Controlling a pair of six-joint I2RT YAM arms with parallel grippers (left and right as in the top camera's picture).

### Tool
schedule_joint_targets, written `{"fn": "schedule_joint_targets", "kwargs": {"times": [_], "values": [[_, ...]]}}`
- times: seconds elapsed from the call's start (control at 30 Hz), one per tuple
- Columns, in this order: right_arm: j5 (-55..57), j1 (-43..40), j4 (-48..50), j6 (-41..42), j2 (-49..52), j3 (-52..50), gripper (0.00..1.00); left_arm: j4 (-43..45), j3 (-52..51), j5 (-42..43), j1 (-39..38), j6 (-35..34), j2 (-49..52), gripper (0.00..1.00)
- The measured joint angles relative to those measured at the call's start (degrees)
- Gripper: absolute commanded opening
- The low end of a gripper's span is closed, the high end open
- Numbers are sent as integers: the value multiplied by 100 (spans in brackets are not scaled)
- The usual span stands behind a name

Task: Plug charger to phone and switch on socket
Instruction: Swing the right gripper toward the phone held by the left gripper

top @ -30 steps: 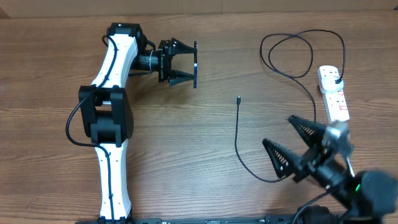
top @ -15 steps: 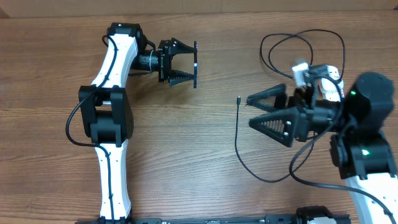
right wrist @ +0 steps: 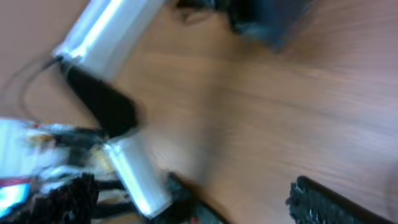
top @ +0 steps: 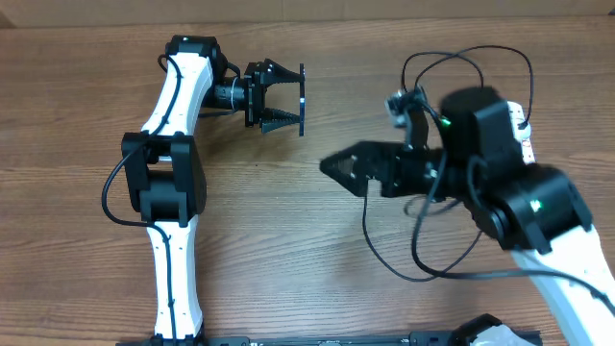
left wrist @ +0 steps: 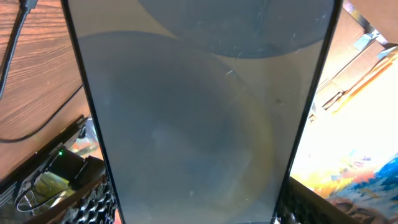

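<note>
Brown wood covers the whole table (top: 288, 240), and two robot arms reach over it. From the middle of the table, the left gripper (top: 293, 98) sits at about 11 o'clock. It is clenched on the phone (top: 302, 86), one finger on each side. From above the phone shows only as a thin dark line, standing on its edge and pointing toward 12 o'clock. In the left wrist view its grey, shiny glass fills the middle of the picture. The right arm is big and lies across the 3 o'clock side. The right gripper (top: 336, 165) points toward 9 o'clock, close to the middle of the table. Its fingers (right wrist: 323, 199) stand wide apart in the blurry right wrist view, with bare wood and the left arm seen between them, so it is let go and holds nothing. The charger (top: 365, 226) is a thin black cable lying on the wood. It makes a loop at about 1 o'clock, goes under the right arm, and bends around at about 5 o'clock. From there it runs up to the right gripper. Its small tip is hidden under that gripper. The socket (top: 525, 130) is at about 2 o'clock, and only a small white and red bit of it peeks out past the right arm. The phone and the charger are well apart.
</note>
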Motion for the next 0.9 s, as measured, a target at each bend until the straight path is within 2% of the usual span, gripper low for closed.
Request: {"fn": "schedule_joint_targets", "kwargs": {"times": [0.13,0.23,0.4,0.57,0.6,0.77,0.9], "values": [[1488,466,-1362,-140,1056,1445,100,-4,0,-2,0,-2,0,64],[2354,765,-1576,-125,1779,2111,99,-2,0,0,0,-2,0,64],[3281,1158,-997,-85,2555,2306,100,-2,0,-2,0,-2,0,64],[4079,1534,-330,22,2850,2306,100,-2,0,0,0,-2,0,64],[4555,1714,-149,118,2889,2306,100,-2,0,-2,0,-2,0,64],[5521,2098,39,376,3045,2310,100,-2,0,0,2,-2,0,64],[5849,2157,46,640,3246,2310,100,-2,0,-2,2,-66,0,64]]}}
